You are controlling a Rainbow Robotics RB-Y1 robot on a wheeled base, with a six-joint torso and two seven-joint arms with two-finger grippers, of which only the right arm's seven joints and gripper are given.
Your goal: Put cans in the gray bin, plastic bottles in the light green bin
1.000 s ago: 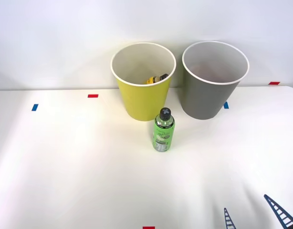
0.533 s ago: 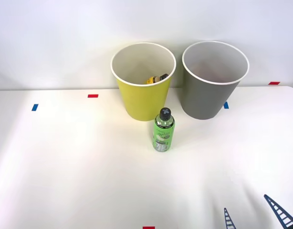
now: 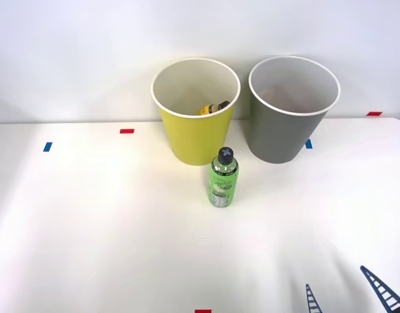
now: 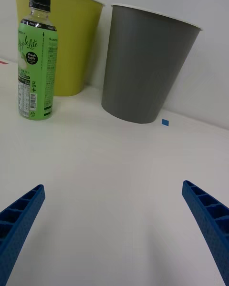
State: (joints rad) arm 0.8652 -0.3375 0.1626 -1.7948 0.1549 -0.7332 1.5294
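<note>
- Right gripper (image 3: 346,295): low at the near right corner of the table (image 3: 89,228), blue ribbed fingers (image 4: 19,224) spread wide apart, nothing between them. It hangs a hand's width above the white surface.
- Green bottle (image 3: 223,177): upright on the table, black cap on, green-white label facing the wrist camera. It stands just in front of the light green bin (image 3: 195,111), toward that bin's right side, well apart from the gripper.
- Yellow bottle (image 3: 214,108): lying inside the light green bin against the far right of its wall, black cap end visible over the rim.
- Gray bin (image 3: 292,107): upright to the right of the light green bin, close but with a gap between them. Pale inside; no contents visible.
- Tape marks: red (image 3: 126,131) and blue (image 3: 47,147) on the left part of the table, another blue (image 3: 309,144) by the gray bin's base.
</note>
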